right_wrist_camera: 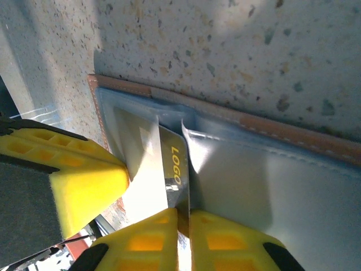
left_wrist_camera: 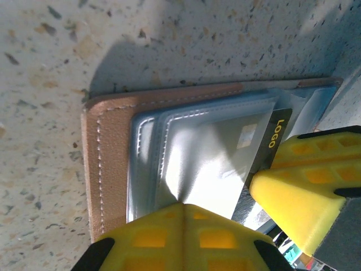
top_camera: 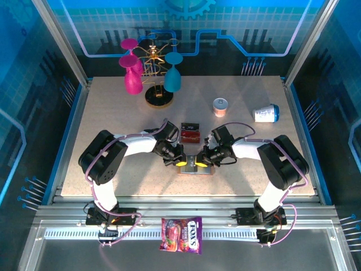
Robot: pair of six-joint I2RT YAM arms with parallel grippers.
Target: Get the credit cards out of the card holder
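The card holder (top_camera: 196,169) lies open on the table between both grippers, tan leather outside (left_wrist_camera: 93,164), shiny grey-blue pockets inside (right_wrist_camera: 271,186). A dark credit card marked "LOGO" (right_wrist_camera: 175,161) sticks partway out of a pocket, and my right gripper (right_wrist_camera: 183,213) is closing on its edge. My left gripper (left_wrist_camera: 185,204) is shut, with its yellow tips pressed on the pocket on the holder's other half. The same card (left_wrist_camera: 276,132) also appears in the left wrist view beside the right gripper's fingers (left_wrist_camera: 307,186). Red credit cards with dark bands (top_camera: 190,132) lie on the table just behind the holder.
A stand with pink and teal glasses (top_camera: 152,79) is at the back left. A small orange-white can (top_camera: 220,106) and a tipped paper cup (top_camera: 265,113) lie at the back right. A candy bag (top_camera: 181,234) sits on the rail in front of the table.
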